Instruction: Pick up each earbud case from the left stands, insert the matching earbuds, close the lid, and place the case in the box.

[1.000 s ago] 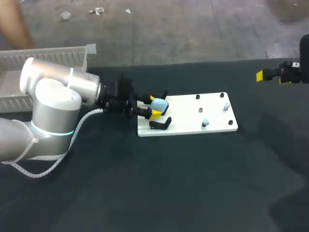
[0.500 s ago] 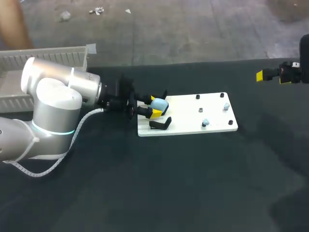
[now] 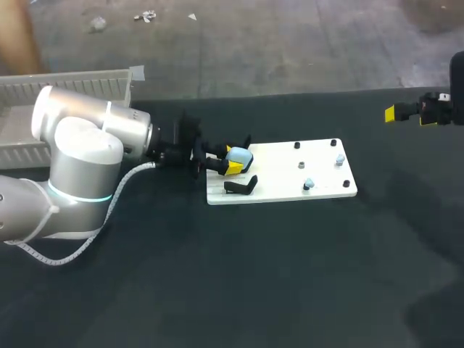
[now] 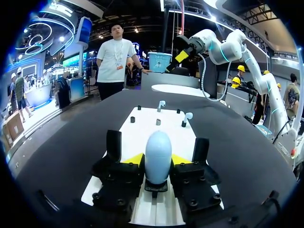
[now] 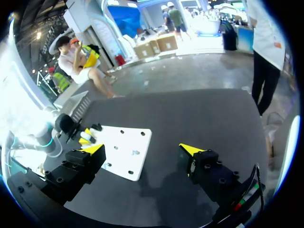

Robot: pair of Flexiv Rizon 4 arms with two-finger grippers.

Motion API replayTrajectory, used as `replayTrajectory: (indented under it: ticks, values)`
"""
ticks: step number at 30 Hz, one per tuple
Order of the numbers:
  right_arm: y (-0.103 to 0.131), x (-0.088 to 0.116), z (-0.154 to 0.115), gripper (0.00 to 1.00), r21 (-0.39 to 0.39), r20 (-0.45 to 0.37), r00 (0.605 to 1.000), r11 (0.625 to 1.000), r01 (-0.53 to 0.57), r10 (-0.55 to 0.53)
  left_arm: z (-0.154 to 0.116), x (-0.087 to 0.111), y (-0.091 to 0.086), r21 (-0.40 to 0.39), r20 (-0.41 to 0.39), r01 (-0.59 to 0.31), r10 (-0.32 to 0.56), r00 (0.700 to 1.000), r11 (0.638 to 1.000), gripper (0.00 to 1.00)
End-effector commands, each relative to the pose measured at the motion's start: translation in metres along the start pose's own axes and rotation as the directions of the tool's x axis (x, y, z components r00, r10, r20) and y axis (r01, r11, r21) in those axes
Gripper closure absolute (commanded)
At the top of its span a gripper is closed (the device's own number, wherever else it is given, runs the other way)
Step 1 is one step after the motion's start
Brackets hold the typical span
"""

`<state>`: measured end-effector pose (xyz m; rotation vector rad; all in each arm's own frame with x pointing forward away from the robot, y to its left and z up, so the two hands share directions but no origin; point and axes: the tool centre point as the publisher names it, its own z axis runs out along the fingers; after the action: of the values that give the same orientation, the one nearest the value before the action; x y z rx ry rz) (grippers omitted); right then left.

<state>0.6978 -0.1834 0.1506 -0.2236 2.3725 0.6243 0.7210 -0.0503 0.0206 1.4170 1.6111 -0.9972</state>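
A light-blue earbud case (image 4: 157, 154) stands on its black stand at the left end of the white plate (image 4: 142, 124). My left gripper (image 4: 157, 159) is shut on it, one yellow tip pressed against each side. From above, the case (image 3: 240, 156) sits between the left gripper's (image 3: 233, 159) tips. Two pale earbuds (image 3: 308, 183) (image 3: 339, 158) rest on pegs at the plate's (image 3: 279, 190) right end. My right gripper (image 3: 408, 113) hangs open over the table's far right edge, empty, its fingers (image 5: 92, 151) spread wide in its own view.
A second black stand (image 3: 241, 186) on the plate's near left corner is empty. A white box (image 3: 72, 81) sits at the back left behind my left arm. Small black pegs (image 3: 297, 146) dot the plate.
The left gripper's fingers have drawn in onto the blue case. Neither arm has shifted otherwise.
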Motion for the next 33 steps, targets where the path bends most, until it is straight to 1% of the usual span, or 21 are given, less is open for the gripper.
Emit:
replayTrajectory:
  ticks: [1, 3, 4, 5, 8, 12, 16, 20, 22, 23, 26, 28, 31, 33]
  values:
    - [-0.001, 0.000, 0.001, 0.00, -0.003, 0.000, 1.000, 1.000, 0.001, -0.001, 0.001, 0.001, 0.002, 0.002, 0.001, -0.001, 0.001, 1.000, 1.000, 0.78]
    - [-0.001, 0.000, 0.001, 0.00, -0.003, 0.000, 1.000, 1.000, 0.001, -0.001, 0.001, 0.001, 0.002, 0.003, 0.000, -0.001, 0.001, 1.000, 1.000, 0.80]
    - [-0.001, 0.000, 0.001, 0.00, -0.003, 0.000, 1.000, 1.000, 0.001, -0.001, 0.001, 0.001, 0.002, 0.003, 0.000, -0.001, 0.001, 1.000, 1.000, 0.86]
    - [-0.001, 0.000, 0.001, 0.00, -0.003, 0.000, 1.000, 1.000, 0.001, -0.001, 0.001, 0.001, 0.002, 0.003, 0.000, -0.002, 0.002, 1.000, 1.000, 0.88]
    - [-0.001, 0.000, 0.001, 0.00, -0.003, 0.000, 1.000, 1.000, 0.001, -0.001, 0.000, -0.001, 0.002, 0.004, 0.003, -0.005, 0.005, 1.000, 1.000, 1.00]
    - [-0.001, 0.000, 0.001, 0.00, -0.003, 0.000, 1.000, 1.000, 0.001, -0.001, -0.006, -0.007, -0.001, 0.002, 0.019, -0.007, 0.007, 1.000, 1.000, 1.00]
    - [-0.001, 0.000, 0.001, 0.00, -0.003, 0.000, 1.000, 1.000, 0.001, -0.001, -0.013, -0.016, -0.001, -0.018, 0.042, -0.016, 0.017, 0.999, 1.000, 1.00]
    - [-0.001, 0.000, 0.001, 0.00, -0.003, 0.000, 1.000, 1.000, 0.001, -0.001, -0.019, -0.027, -0.003, -0.027, 0.051, -0.017, 0.018, 0.999, 1.000, 1.00]
    - [-0.001, 0.000, 0.001, 0.00, -0.003, 0.000, 1.000, 1.000, 0.001, -0.001, -0.022, -0.034, -0.005, -0.046, 0.059, -0.019, 0.022, 0.998, 0.999, 1.00]
    - [-0.001, 0.000, 0.001, 0.00, -0.003, 0.000, 1.000, 1.000, 0.001, -0.001, -0.024, -0.037, -0.006, -0.043, 0.057, -0.026, 0.029, 0.998, 0.999, 1.00]
    - [-0.001, 0.000, 0.001, 0.00, -0.003, 0.000, 1.000, 1.000, 0.001, -0.001, -0.026, -0.046, -0.009, -0.071, 0.051, -0.048, 0.052, 0.997, 0.996, 1.00]
    - [0.011, 0.001, 0.010, 0.00, 0.011, -0.011, 1.000, 1.000, 0.020, -0.019, -0.026, -0.052, -0.010, -0.094, 0.050, -0.054, 0.059, 0.997, 0.994, 1.00]
    - [0.030, 0.003, 0.021, 0.00, -0.001, -0.016, 0.999, 0.999, 0.035, -0.035, -0.023, -0.060, -0.008, -0.099, 0.056, -0.057, 0.063, 0.996, 0.993, 1.00]
    - [0.041, 0.005, 0.028, 0.00, 0.005, -0.035, 0.998, 0.999, 0.050, -0.050, -0.018, -0.064, -0.005, -0.100, 0.054, -0.061, 0.067, 0.996, 0.993, 1.00]
